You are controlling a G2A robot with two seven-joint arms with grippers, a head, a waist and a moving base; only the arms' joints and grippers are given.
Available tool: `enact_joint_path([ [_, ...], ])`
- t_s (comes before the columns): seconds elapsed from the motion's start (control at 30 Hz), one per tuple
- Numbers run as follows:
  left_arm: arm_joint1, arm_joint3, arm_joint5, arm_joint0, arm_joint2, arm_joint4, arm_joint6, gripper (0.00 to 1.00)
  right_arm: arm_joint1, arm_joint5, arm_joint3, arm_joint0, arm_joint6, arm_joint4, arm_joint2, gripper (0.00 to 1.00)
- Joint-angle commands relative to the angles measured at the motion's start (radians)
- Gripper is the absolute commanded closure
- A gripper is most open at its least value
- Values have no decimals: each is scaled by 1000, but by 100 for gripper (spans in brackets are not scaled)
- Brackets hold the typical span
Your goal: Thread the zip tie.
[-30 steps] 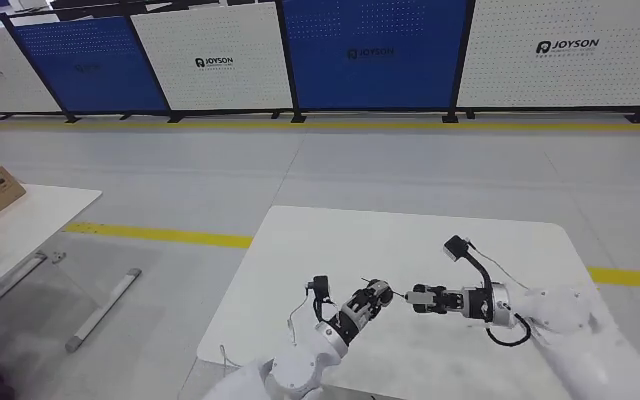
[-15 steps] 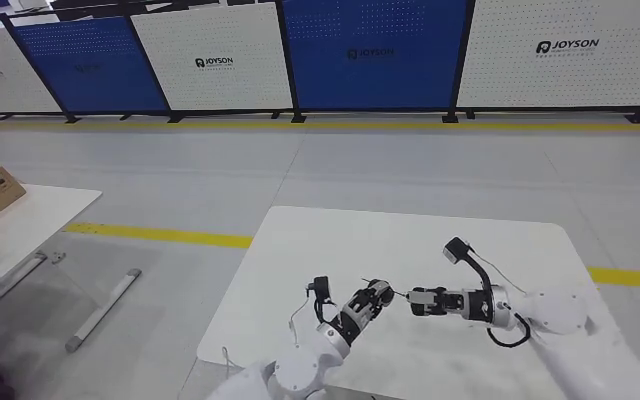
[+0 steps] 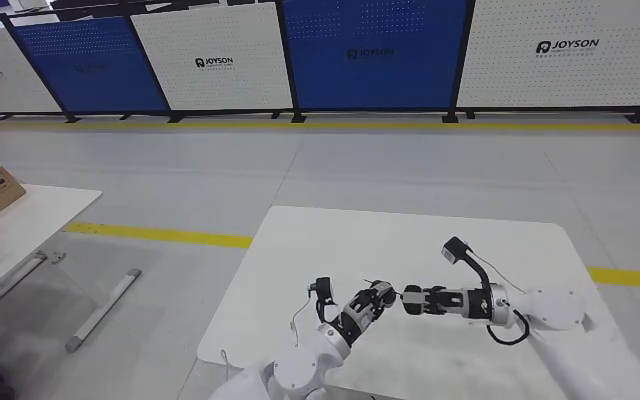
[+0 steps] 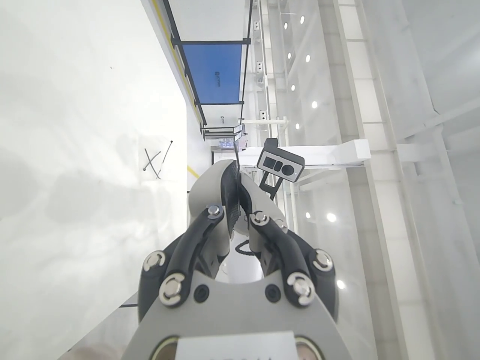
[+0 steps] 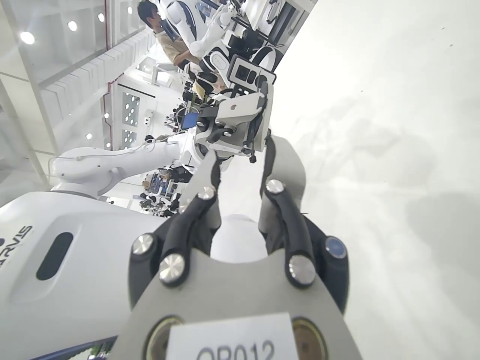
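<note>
Your left gripper (image 4: 234, 174) pinches the zip tie (image 4: 237, 157) above the table (image 3: 330, 240), and its thin strap points straight out from the fingertips toward the right gripper (image 5: 240, 149). That right gripper faces it just beside, fingers spread apart, holding nothing. Compared with a second ago, it has come closer to the strap's tip.

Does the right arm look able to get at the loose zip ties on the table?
Probably yes: the right fingers are open, and the zip ties lie flat on bare table with nothing around them.
</note>
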Motion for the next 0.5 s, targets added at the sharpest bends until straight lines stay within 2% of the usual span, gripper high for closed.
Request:
enact_joint_path([
  [0.0, -2, 0, 1, 3, -4, 4, -2, 100, -2, 0, 5, 1, 2, 1, 0, 100],
  [0.2, -8, 1, 8, 11, -12, 16, -13, 100, -8, 8, 15, 4, 6, 3, 1, 100],
  [0.23, -9, 2, 12, 12, -12, 17, -18, 58, -9, 9, 15, 4, 7, 2, 1, 100],
  [0.27, -10, 2, 16, 12, -13, 18, -23, 0, -9, 10, 16, 4, 7, 1, 2, 100],
  [0.47, -13, -4, 14, 21, -23, 5, -66, 0, -10, 14, 19, 3, 22, -12, 10, 100],
])
